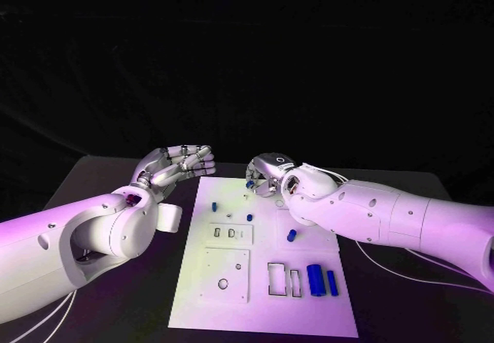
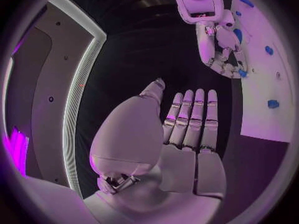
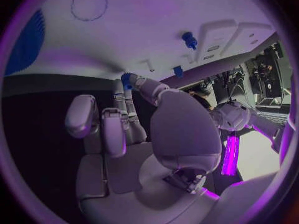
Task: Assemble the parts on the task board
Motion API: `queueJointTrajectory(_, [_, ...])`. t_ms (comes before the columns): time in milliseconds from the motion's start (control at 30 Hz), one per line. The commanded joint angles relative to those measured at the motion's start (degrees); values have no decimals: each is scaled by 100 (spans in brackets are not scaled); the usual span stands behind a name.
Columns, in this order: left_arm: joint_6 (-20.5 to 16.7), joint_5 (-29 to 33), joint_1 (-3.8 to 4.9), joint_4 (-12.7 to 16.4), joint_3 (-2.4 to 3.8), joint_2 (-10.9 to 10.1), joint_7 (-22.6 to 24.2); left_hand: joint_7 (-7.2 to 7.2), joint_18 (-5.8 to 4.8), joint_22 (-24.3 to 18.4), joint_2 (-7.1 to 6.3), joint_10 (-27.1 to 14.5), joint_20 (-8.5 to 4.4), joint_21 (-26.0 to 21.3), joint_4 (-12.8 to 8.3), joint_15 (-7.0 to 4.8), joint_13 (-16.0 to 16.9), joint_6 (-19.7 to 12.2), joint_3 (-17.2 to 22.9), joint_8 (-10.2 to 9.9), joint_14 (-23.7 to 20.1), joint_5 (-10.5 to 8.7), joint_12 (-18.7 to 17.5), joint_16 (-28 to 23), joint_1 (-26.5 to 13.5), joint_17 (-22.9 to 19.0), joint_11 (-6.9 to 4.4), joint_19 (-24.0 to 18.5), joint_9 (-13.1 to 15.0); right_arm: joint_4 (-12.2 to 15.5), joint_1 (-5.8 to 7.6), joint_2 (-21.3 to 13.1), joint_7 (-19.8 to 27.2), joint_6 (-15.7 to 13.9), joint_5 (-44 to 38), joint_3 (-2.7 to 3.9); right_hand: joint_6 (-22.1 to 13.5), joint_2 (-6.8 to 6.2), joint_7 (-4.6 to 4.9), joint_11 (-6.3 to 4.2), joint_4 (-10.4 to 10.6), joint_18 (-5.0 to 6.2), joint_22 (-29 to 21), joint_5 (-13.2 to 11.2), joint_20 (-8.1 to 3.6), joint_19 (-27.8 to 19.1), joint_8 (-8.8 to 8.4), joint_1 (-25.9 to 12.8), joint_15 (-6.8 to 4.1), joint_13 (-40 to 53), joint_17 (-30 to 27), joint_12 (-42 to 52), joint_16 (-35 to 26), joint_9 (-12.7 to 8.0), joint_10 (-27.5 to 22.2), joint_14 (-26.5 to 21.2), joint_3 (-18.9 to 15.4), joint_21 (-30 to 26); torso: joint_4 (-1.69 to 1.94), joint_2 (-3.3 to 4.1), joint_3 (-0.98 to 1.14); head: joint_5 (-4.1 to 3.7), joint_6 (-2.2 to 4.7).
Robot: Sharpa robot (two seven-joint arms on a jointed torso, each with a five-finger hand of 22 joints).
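— Right hand (image 1: 276, 175), what is it doing?
— It pinches a small blue part (image 1: 249, 184) between its fingertips, at the far edge of the task board (image 1: 309, 318). The left wrist view shows the same blue piece (image 2: 241, 73) at the tips of that hand (image 2: 219, 45), just over the board's edge.
— And the other parts?
— They are on the white plate: two small blue pieces (image 1: 215, 206) stand near its far left, one lies mid-board (image 1: 291, 234) beside the right arm, and two long blue bars (image 1: 316, 279) lie at the near right, next to a rectangular slot (image 1: 278, 279).
— Left hand?
— Released, holding nothing. It (image 1: 181, 163) hangs above the black bench (image 1: 103, 179) just off the board's far left corner, fingers straight and side by side (image 2: 187, 129).
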Motion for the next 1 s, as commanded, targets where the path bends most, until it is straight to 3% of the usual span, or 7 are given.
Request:
queueJointTrajectory(33, [95, -23, 17, 21, 7, 9, 43, 119, 53, -7, -65, 15, 11, -23, 3, -5, -8, -4, 21, -17, -40, -23, -17, -22, -6, -9, 26, 41, -10, -35, -8, 24, -8, 126, -19, -4, -34, -77, 29, 24, 3, -104, -8, 19, -7, -20, 8, -5, -5, 8, -7, -35, 30, 305, -19, 317, 53, 3, 1, 1, -4, 14, -16])
queueJointTrajectory(300, [99, -23, 35, 25, 7, 5, 40, 119, 53, -7, -65, 15, 11, -23, 3, -5, -8, -4, 21, -17, -40, -23, -17, -22, -6, -9, 26, 41, -10, -125, -10, 100, -66, 188, 1, -5, -151, -146, 69, 68, 60, -106, 18, -74, 24, -30, -40, -59, 34, -4, -7, -54, 46, 347, -145, 313, 107, 5, 1, 1, -7, 17, -19])
queueJointTrajectory(467, [102, -23, 41, 26, 7, 3, 38, 121, 52, -12, -67, 13, 12, -28, 2, -3, -8, -6, 21, -18, -42, -26, -28, -29, -8, -10, 28, 40, -11, -155, -10, 116, -99, 193, 10, -6, -486, -347, 200, 180, 120, -100, -4, -91, 100, -71, -239, -148, 130, -49, -41, -61, 52, 314, -452, 296, 123, -35, -2, -3, -10, 21, -18])
queueJointTrajectory(533, [103, -23, 42, 25, 7, 0, 36, 121, 52, -12, -67, 13, 12, -28, 2, -3, -8, -6, 21, -18, -42, -26, -28, -29, -8, -10, 28, 40, -11, -133, -10, 97, -99, 148, 11, -6, -635, -486, 287, 269, 128, -81, -78, -27, 171, -132, -344, -168, 210, -122, -137, -50, 17, 283, -796, 264, 49, -106, -4, -2, -8, 25, -12])
queueJointTrajectory(633, [107, -18, 44, 19, 7, -3, 32, 121, 52, -12, -67, 13, 12, -28, 2, -3, -8, -6, 21, -18, -42, -26, -28, -29, -8, -10, 28, 40, -11, -43, -9, 26, -118, 90, -6, -7, -726, -571, 313, 302, 115, -68, -115, -1, 212, -163, -414, -149, 233, -147, -191, -39, 3, 253, -919, 247, -62, -148, -7, -7, -2, 34, -5])
queueJointTrajectory(767, [111, -7, 45, 12, 6, -14, 31, 123, 51, -14, -69, 12, 12, -30, 1, -2, -8, -8, 20, -19, -44, -29, -33, -34, -10, -10, 29, 40, -11, 247, -8, -211, -170, -6, -35, -6, -719, -601, 319, 304, 113, -67, -104, 33, 224, -158, -423, -135, 239, -147, -187, -12, 11, 246, -927, 246, -141, -148, -16, -4, 2, 47, -5])
queueJointTrajectory(1000, [114, 3, 45, -17, 6, -42, 34, 126, 50, -19, -73, 8, 13, -35, 1, 1, -8, -10, 17, -21, -50, -40, -44, -42, -14, -12, 32, 37, -12, 1077, 65, -958, -280, -160, -20, 25, -606, -610, 259, 226, 197, -104, 111, 57, 190, -20, -414, -147, 184, -58, -19, 176, 123, 233, -574, 293, -262, -8, -71, -23, 18, 64, 21])
